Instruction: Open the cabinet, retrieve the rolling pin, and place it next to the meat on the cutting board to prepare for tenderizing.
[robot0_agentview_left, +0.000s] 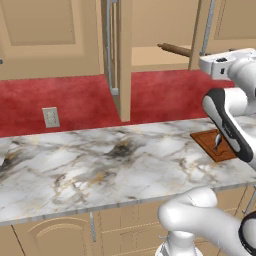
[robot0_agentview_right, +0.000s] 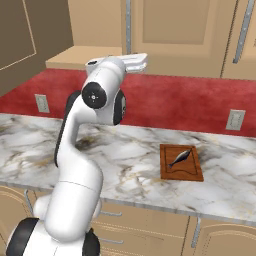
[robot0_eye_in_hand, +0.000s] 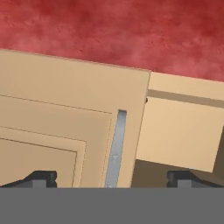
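Red wall (robot0_agentview_left: 165, 95) runs behind a marble worktop (robot0_agentview_left: 100, 165), and up above it the cabinet (robot0_agentview_left: 150, 30) stands with its left door swung out, edge-on toward us in the left base view with its silver bar handle (robot0_agentview_left: 109, 45) running down the side. On the cabinet shelf (robot0_agentview_left: 155, 57) lies the rolling pin (robot0_agentview_left: 175, 49), brown, one knobbed end poking out to the left, the rest going behind the right door's edge. Down on the worktop, off to the right, sits the cutting board (robot0_agentview_right: 181, 162), reddish-brown, flat, with the meat (robot0_agentview_right: 180, 157) on it, a small greyish sliver lying aslant near the middle. White wall sockets (robot0_agentview_right: 233, 120) sit on the red wall, one each side. The arm rises from the base and bends high, its hand up at cabinet height, well above the board. From the hand view, the gripper (robot0_eye_in_hand: 111, 177) is spread wide, the two dark fingertips (robot0_eye_in_hand: 41, 177) far apart at the bottom with nothing between them; straight ahead of it is a door panel with its handle (robot0_eye_in_hand: 114, 148) just between the tips, and beside that the pale inside of the cabinet (robot0_eye_in_hand: 179, 131) and the dark gap of the opening.
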